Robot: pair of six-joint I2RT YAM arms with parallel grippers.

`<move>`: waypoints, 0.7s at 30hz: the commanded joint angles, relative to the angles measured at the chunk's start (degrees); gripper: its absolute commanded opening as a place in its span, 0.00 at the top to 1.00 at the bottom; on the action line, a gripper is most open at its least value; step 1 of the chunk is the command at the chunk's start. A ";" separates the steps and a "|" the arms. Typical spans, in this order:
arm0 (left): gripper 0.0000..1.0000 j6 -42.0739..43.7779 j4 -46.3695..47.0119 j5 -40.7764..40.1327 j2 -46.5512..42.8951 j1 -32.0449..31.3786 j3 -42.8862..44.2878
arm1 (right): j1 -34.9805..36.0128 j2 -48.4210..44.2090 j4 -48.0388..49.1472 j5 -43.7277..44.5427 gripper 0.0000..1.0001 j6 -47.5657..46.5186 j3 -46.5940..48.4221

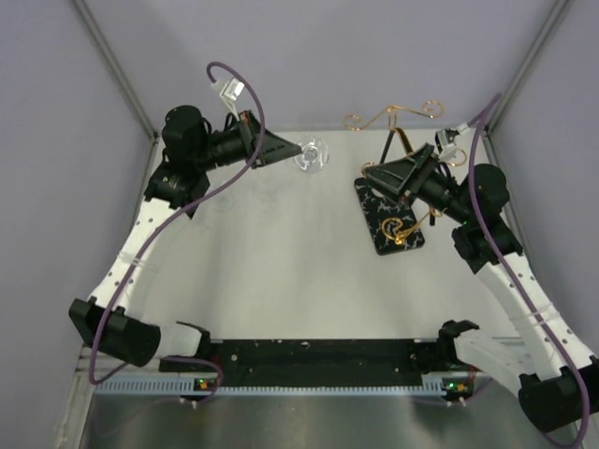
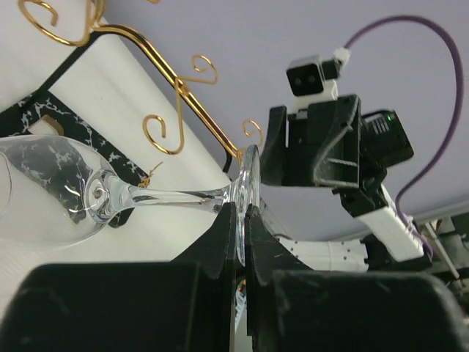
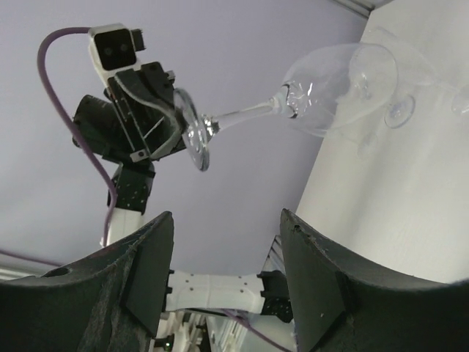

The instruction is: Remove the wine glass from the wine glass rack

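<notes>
The clear wine glass (image 1: 312, 154) hangs upside down in the air, left of the rack and apart from it. My left gripper (image 1: 292, 150) is shut on the glass's foot (image 2: 248, 180); the stem (image 2: 176, 196) and bowl (image 2: 44, 191) stick out away from it. The wine glass rack has a gold wire stand (image 1: 393, 117) with curled ends on a black marbled base (image 1: 388, 215). My right gripper (image 1: 370, 178) is open and empty above the base's far end. In the right wrist view its jaws (image 3: 227, 235) stand wide apart, with the glass (image 3: 337, 81) ahead.
Grey walls close in the white table (image 1: 271, 253) at the back and both sides. The black mounting bar (image 1: 318, 360) with both arm bases runs along the near edge. Purple cables (image 1: 243, 84) loop over each arm.
</notes>
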 commanded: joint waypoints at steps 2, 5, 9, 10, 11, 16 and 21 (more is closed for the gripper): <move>1.00 8.20 4.28 6.01 -9.10 -0.50 -2.52 | 0.66 -2.64 -2.53 -3.41 0.40 -4.10 3.05; 1.00 7.34 6.91 9.43 -11.91 -0.50 -4.45 | 0.66 -4.83 -2.54 -4.38 0.40 -3.75 0.69; 1.00 -2.57 18.31 13.31 -15.34 -0.42 -7.35 | 0.57 -7.56 -2.36 -6.13 0.40 -5.24 -2.22; 1.00 -6.26 21.73 13.66 -16.05 -0.42 -7.97 | 0.66 -7.83 -2.10 -6.57 0.40 -5.51 -2.75; 1.00 -9.77 25.68 14.10 -16.58 -0.42 -8.67 | 0.66 -8.09 -1.75 -7.19 0.40 -5.51 -3.19; 1.00 -28.50 46.09 15.33 -17.37 -0.50 -11.66 | 0.48 -7.92 0.27 -8.77 0.40 -5.60 -3.28; 1.00 -39.85 58.49 14.02 -16.85 -0.42 -13.59 | -1.35 -6.78 4.74 -11.84 0.40 -3.50 -2.75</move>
